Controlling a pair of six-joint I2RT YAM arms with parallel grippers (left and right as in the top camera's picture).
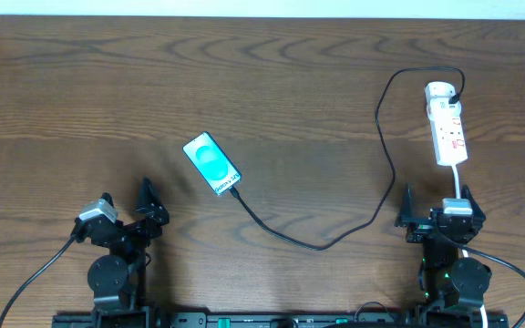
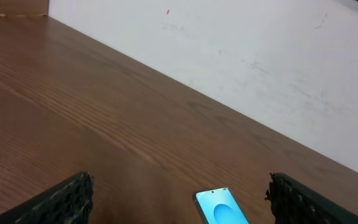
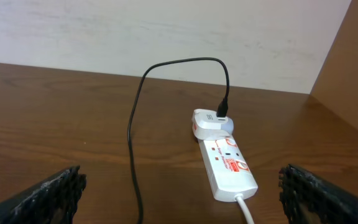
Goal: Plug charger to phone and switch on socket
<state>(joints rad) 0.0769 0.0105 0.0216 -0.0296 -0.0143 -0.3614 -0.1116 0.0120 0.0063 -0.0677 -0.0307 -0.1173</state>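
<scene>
Ahead of the spread right gripper (image 3: pixel 180 180) lies the socket (image 3: pixel 229 165), charger (image 3: pixel 132 124) attached; the left gripper (image 2: pixel 180 186), fingers also apart, faces the phone (image 2: pixel 221 208).

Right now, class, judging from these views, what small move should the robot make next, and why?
Probably advance the right gripper, fingers open, toward the socket. The charger already seems to meet the lower end of the phone in the overhead view, though seating is unclear; the socket lies ahead of that arm, so switching it on looks like what remains.
</scene>
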